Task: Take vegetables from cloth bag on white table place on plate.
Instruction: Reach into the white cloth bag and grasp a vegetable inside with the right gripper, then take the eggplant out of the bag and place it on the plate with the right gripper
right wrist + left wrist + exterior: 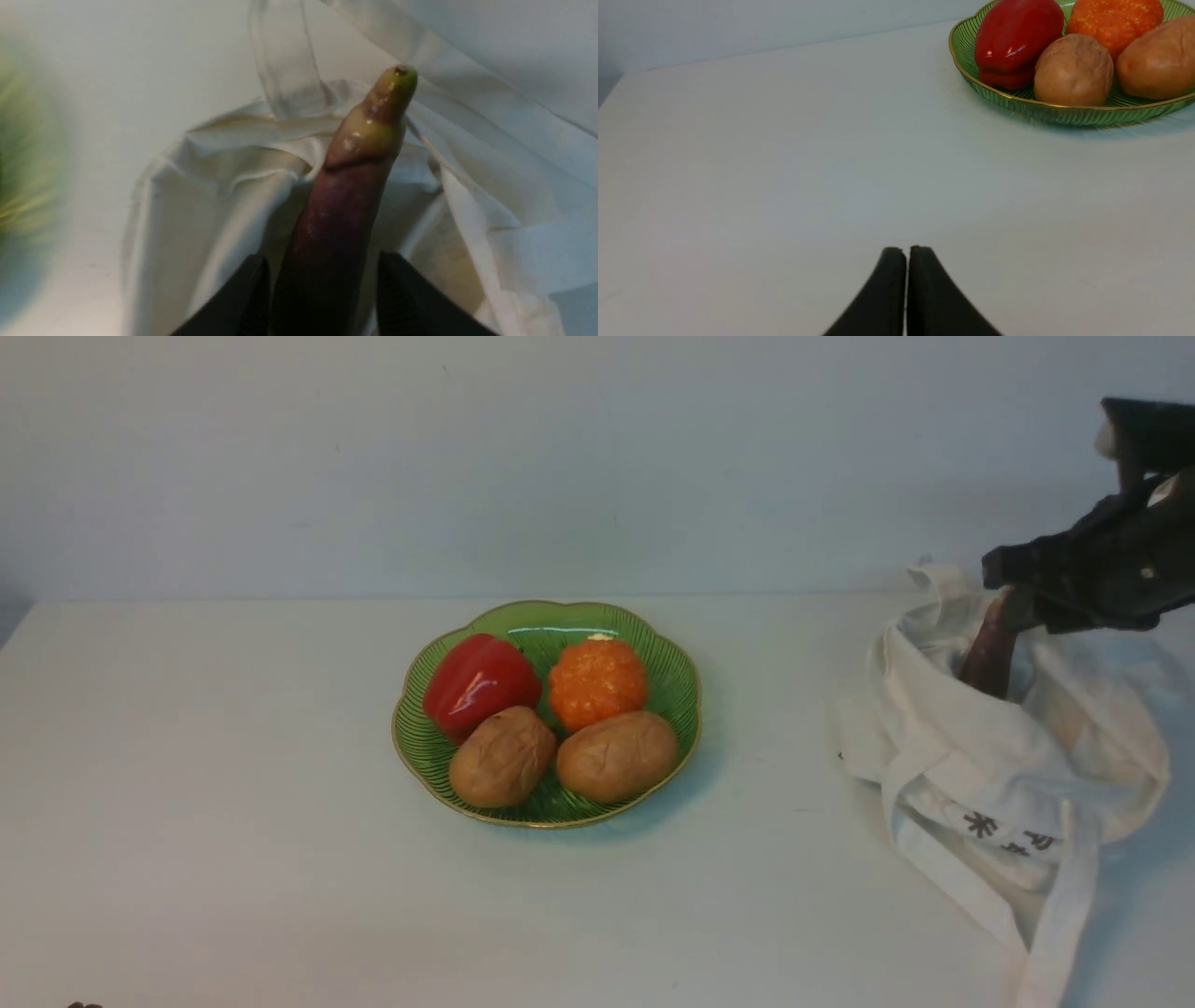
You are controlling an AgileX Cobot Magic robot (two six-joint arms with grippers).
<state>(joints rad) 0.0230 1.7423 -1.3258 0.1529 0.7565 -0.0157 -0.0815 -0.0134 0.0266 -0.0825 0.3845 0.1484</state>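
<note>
While your right end effector (322, 275) hangs over the open mouth of the off-white cloth bag (990, 737), its two dark fingers are spread apart, one on each side of the eggplant (343, 210), with nothing visibly pinched. The eggplant is dark purple with a greenish-brown stem tip, and it leans at a slant in the bag, its stem end poking up out of the opening. The bag slumps on the white desk (233, 756), near its right side, straps trailing toward you.

Your likeliest trouble is fabric: soft folds crowd close around the eggplant, so closing now could catch cloth along with it and drag the whole bag when you lift. The loose straps beside the opening could also snag on a finger. Because the eggplant looks smooth and tapers toward its stem, a grip set too near that tip might slide off, or let the body swing and drop back inside. If the fingers come down off-centre, one could push it deeper into the bag.

Well to the bag's left, the green scalloped plate (551, 815) holds a red pepper (483, 686), an orange pumpkin-like vegetable (597, 684) and two potatoes (502, 756). Little bare room remains, so a long eggplant laid across them may roll off the rim or nudge a potato out. Your left end effector (907, 280) is pressed together, empty, above the desk.
</note>
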